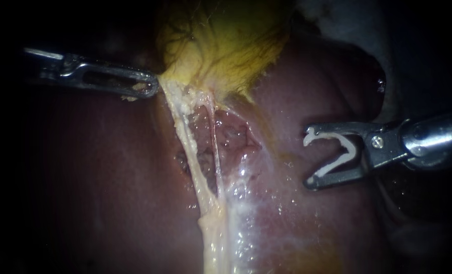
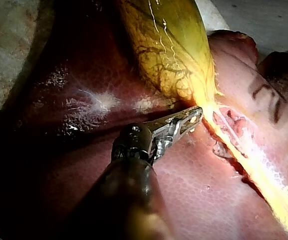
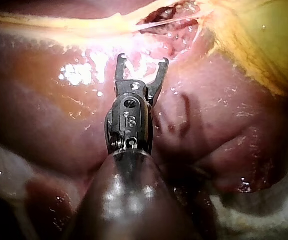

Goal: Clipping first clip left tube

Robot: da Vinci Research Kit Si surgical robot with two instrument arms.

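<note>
Left tube (image 1: 185, 137), a thick pale cream strand, is stretched taut from the yellow-green veined gallbladder (image 1: 226, 50) down across the wet, dark red liver (image 1: 109, 167). Just right of it a thinner whitish right tube (image 1: 216, 147) is seen, with raw pink tissue between them. The slender steel left instrument (image 1: 152, 87) is clamped on the gallbladder's lower left edge. The right instrument (image 1: 308, 159) is held well right of the left tube, clear of the tissue; its jaws are spread wide, and an open white V-shaped clip (image 1: 337, 162) is seated against both. Beneath the liver, pale cloth-like padding (image 3: 278, 220) and a grey bench surface (image 2: 263, 20) are visible.
</note>
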